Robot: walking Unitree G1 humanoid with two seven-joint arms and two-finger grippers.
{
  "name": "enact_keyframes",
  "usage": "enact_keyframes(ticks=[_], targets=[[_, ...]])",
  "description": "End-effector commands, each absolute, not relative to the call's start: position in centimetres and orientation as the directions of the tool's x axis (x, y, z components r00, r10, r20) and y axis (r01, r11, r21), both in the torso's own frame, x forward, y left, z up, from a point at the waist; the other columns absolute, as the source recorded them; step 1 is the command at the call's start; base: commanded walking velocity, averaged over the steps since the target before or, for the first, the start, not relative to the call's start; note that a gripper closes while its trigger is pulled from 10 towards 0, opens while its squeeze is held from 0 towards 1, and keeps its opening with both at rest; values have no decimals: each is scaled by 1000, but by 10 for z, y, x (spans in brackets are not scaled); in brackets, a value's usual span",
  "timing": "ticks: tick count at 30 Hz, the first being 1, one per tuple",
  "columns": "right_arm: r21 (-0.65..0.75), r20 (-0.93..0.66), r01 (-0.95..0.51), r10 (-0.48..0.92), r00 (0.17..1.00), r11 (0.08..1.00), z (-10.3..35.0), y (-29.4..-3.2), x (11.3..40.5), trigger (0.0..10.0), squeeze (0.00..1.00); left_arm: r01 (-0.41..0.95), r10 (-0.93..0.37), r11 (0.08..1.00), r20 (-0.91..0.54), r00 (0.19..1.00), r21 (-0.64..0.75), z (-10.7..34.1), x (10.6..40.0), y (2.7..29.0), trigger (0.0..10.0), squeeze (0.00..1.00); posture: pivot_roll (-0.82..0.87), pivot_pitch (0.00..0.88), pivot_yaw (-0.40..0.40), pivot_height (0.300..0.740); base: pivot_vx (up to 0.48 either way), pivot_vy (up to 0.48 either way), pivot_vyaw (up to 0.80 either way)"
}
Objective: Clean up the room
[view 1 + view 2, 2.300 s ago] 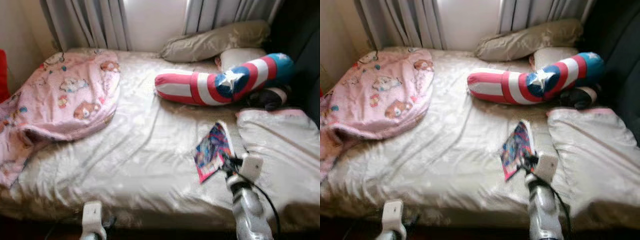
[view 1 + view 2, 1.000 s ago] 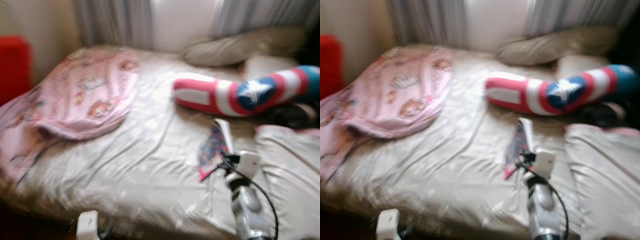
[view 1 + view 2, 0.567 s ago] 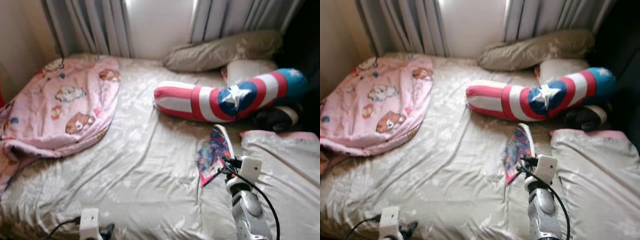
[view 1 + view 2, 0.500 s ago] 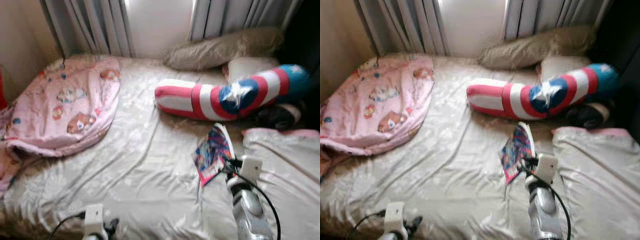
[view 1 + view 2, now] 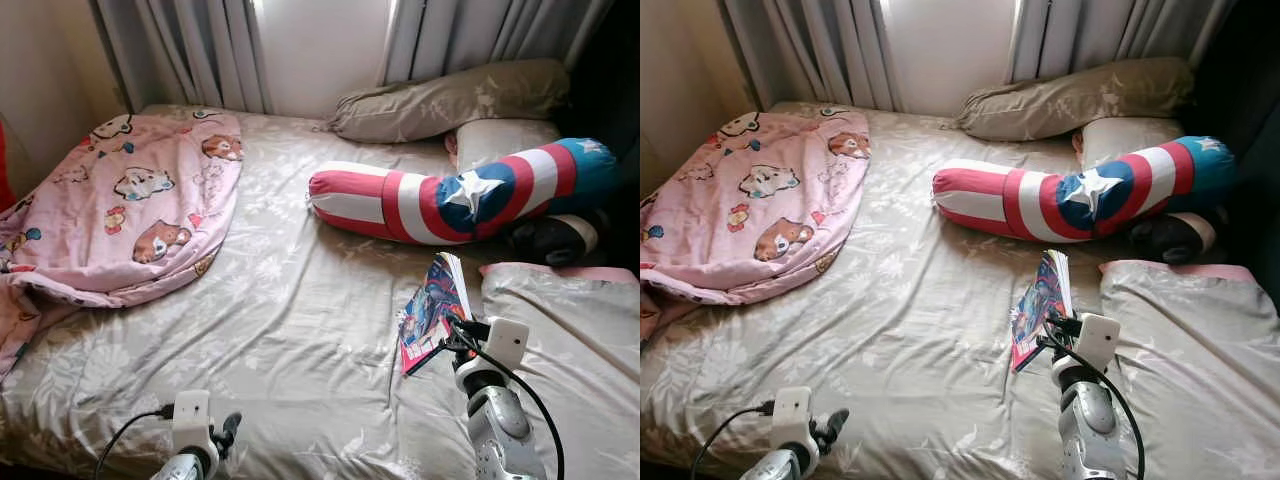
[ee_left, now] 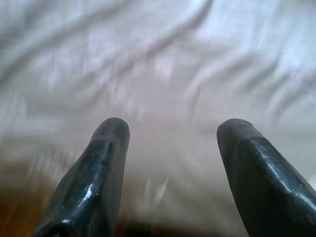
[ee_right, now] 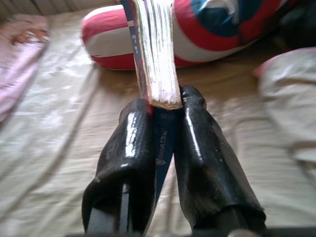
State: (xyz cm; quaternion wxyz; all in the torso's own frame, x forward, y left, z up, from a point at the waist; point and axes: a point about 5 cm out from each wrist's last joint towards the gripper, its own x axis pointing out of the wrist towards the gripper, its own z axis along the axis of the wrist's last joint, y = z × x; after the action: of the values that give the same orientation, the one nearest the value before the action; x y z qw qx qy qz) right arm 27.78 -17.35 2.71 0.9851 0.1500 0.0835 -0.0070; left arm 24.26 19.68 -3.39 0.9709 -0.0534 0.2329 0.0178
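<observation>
Above the bed (image 5: 290, 330) — right hand (image 7: 165, 106) apparently pinching a book (image 5: 432, 305).

Right silver arm reaching forward and up from the lower edge, its black two-fingered right gripper (image 7: 165, 106) clamped tight, fingers (image 7: 129, 148) nearly together. Left silver arm low at the near edge, its black two-fingered left gripper (image 6: 170, 129) pointing forward with fingers (image 6: 101, 163) spread wide, holding nothing.

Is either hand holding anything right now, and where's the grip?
The right hand is shut on the comic book, pinching its lower edge, pages fanned above the bed. The left hand is open, holding nothing.
</observation>
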Motion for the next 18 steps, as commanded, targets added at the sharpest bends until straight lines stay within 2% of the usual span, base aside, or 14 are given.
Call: enact_keyframes(ticks=[1,5,13,15,18], targets=[[409,-127,-11,69,990,912,34,-165,282,10000,0,-32,-8,994,-365,931,-104,-20,256,193,10000,0,66,50,-49,740,0,0,0],[471,-108,-49,113,988,881,34,-156,281,10000,0,-20,-16,994,-312,950,-111,-13,261,191,10000,0,63,53,-47,740,0,0,0],[432,-136,-51,121,983,900,29,-155,280,10000,0,16,-34,992,-147,989,-123,11,274,185,10000,0,69,52,-44,740,0,0,0],[390,-164,-24,95,982,920,27,-159,283,10000,0,38,-51,994,-121,991,-106,16,276,183,10000,0,69,52,-43,740,0,0,0],[406,-162,-32,107,981,913,28,-158,284,10000,0,58,-68,994,-109,992,-96,18,277,180,10000,0,70,52,-42,730,0,0,0]])
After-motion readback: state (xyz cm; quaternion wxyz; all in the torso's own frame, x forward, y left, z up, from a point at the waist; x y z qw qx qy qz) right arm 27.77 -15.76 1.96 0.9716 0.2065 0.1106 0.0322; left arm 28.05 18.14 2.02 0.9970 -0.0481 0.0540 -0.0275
